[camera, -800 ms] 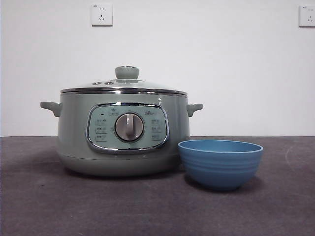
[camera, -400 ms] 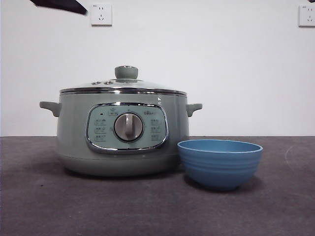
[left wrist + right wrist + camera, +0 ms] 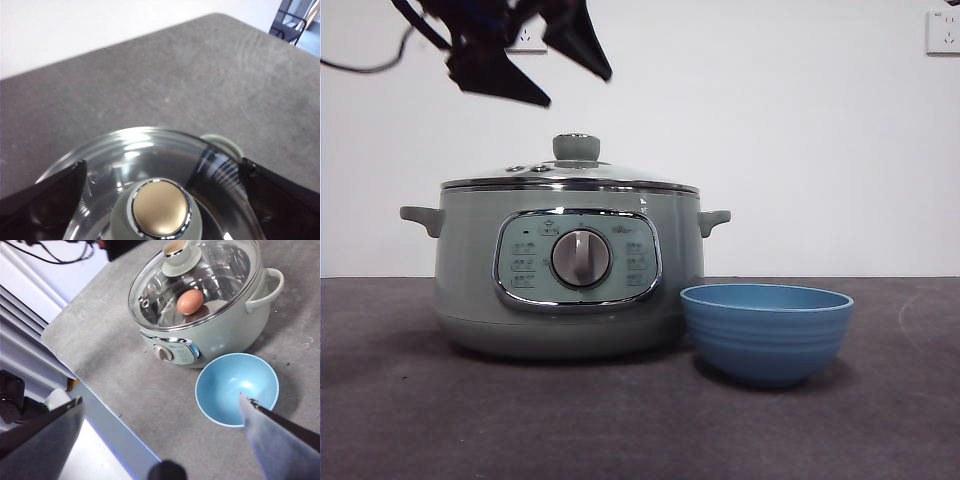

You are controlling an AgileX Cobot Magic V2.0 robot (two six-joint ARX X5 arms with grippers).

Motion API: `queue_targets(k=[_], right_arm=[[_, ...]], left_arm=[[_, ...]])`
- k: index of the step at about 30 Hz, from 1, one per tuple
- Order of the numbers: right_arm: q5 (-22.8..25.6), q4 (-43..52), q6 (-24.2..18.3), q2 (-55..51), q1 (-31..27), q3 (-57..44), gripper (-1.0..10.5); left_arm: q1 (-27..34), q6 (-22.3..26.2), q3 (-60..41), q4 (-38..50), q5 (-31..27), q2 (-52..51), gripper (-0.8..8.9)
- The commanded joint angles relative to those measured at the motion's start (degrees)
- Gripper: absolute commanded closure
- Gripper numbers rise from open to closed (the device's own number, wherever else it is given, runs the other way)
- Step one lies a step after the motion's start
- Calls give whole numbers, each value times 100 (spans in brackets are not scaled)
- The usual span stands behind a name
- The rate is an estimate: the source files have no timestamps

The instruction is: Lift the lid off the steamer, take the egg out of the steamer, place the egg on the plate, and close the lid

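Note:
The pale green steamer (image 3: 570, 270) stands on the table with the glass lid (image 3: 570, 177) shut on it. My left gripper (image 3: 578, 90) hangs open just above the lid's knob (image 3: 576, 147). In the left wrist view its jaws stand wide on either side of the knob (image 3: 161, 209), not touching it. Through the lid (image 3: 200, 280) the reddish-brown egg (image 3: 190, 301) shows inside the steamer (image 3: 210, 335). The blue plate (image 3: 767, 332) sits empty to the right of the steamer, close to it. My right gripper (image 3: 160, 397) is open, high above the table, and looks down on the plate (image 3: 236, 388).
The grey table (image 3: 620, 430) runs out in front of the steamer and the plate. A white wall with two sockets (image 3: 943, 32) stands behind. In the right wrist view the table's edge (image 3: 100, 410) lies near, with floor beyond.
My left gripper has come down from the top left corner to above the lid's knob. The steamer, lid and plate have not moved.

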Motion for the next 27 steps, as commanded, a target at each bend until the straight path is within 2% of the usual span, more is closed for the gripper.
queue_targets(k=[1,15,23,25,27], right_arm=[[17,24,-17,2,13,11,313],[33,26,-20,2,13,11,317],[31,24,-17,2,13,11,317],[31,24,-15,2,13,11,317],[31,24,-15,2,13,11,317]], left_arm=[[-63,72,13,136,-28,216,243],[-197,68,13,116,-372,656,248],[-205,66,13,-247,-437,662,259],[-208,66,13,-306,-431,662,420],[-221,59,13,-352,-431,662,533]])
